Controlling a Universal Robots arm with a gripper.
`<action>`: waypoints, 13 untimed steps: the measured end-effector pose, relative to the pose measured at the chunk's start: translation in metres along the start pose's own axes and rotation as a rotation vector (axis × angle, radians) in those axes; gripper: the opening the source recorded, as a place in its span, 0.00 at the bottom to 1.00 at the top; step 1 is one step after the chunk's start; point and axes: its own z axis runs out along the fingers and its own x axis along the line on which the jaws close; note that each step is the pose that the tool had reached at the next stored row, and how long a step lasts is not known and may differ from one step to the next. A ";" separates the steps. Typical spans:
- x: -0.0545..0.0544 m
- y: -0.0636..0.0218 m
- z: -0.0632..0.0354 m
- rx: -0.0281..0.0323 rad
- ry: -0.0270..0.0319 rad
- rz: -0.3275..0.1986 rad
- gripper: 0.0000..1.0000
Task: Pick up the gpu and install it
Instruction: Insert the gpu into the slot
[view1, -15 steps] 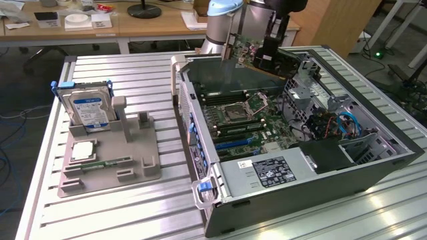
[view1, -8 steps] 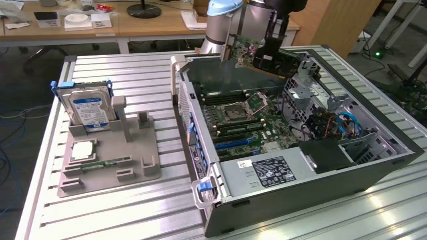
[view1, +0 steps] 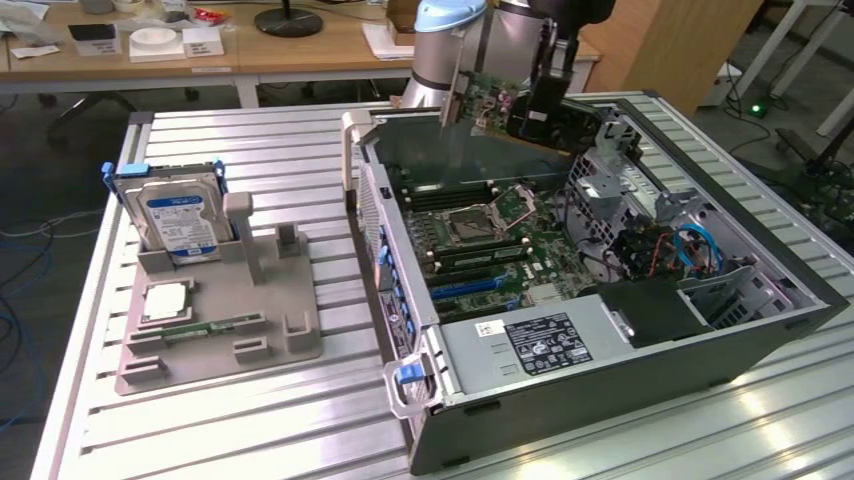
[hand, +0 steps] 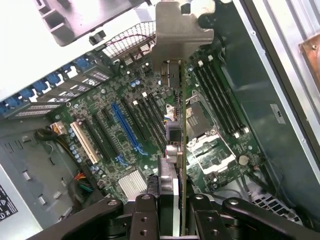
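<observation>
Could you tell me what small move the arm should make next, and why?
Probably shift the gpu sideways toward the blue slot before lowering it. The gripper is shut on the gpu, which hangs above the open case. In the wrist view its edge lines up beside the CPU socket, apart from that slot.

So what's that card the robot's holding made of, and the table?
The gpu looks like green circuit board, probably fibreglass, dotted with small parts. Its end bracket is dull silvery metal. The table seems to be aluminium: pale, ribbed, shiny with glare.
</observation>
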 end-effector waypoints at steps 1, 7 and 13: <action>0.000 0.0000 0.0000 -0.0001 -0.0001 -0.010 0.28; 0.000 0.0000 0.0000 -0.0006 -0.0013 -0.063 0.28; 0.000 -0.0001 0.0001 -0.0010 -0.0019 -0.096 0.28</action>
